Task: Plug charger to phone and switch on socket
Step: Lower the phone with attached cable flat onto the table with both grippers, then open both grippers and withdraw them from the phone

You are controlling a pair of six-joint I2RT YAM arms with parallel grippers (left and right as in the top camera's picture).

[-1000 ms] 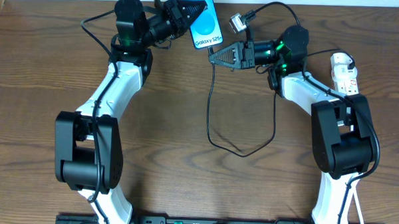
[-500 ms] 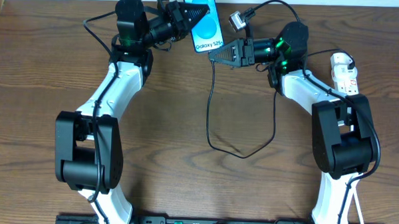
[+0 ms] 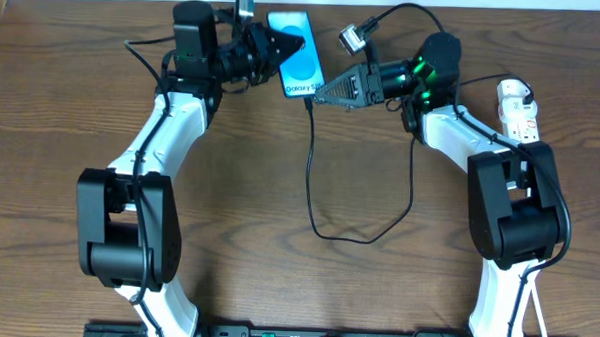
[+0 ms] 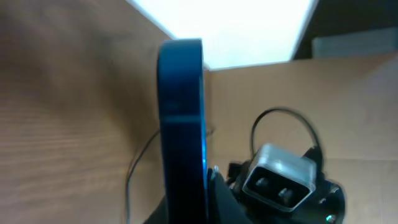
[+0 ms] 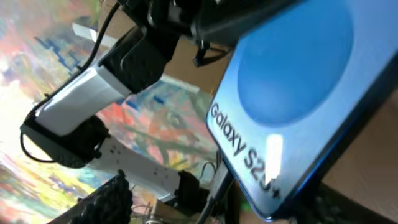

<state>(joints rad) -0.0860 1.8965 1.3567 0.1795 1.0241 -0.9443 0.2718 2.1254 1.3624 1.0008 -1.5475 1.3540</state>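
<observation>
From overhead I see the left tool (image 3: 267, 49) closed on the left edge of the phone (image 3: 299, 50), holding it near the far edge of the surface (image 3: 61, 130) with the blue screen facing up. The right tool (image 3: 319, 99) comes in from the other side, its fingers opening at the free end of the charger (image 3: 312, 169), right at the phone's near corner. I cannot tell whether the tip is in the port. From there the cable drops, loops across the wood and climbs back beside the right arm. The socket (image 3: 519, 114) lies at the right, partly under that arm.

My left wrist camera shows the phone (image 4: 181, 118) edge-on, rising upright from between the fingers at the bottom of the picture. A grey box (image 4: 280, 180) with two dark openings sits just beyond it.

The right wrist view is blurred and filled on the right by the phone (image 5: 292, 93), tilted, with "Galaxy S2" legible. I cannot make out the grip itself here. The left arm (image 5: 81, 106) stands behind.
</observation>
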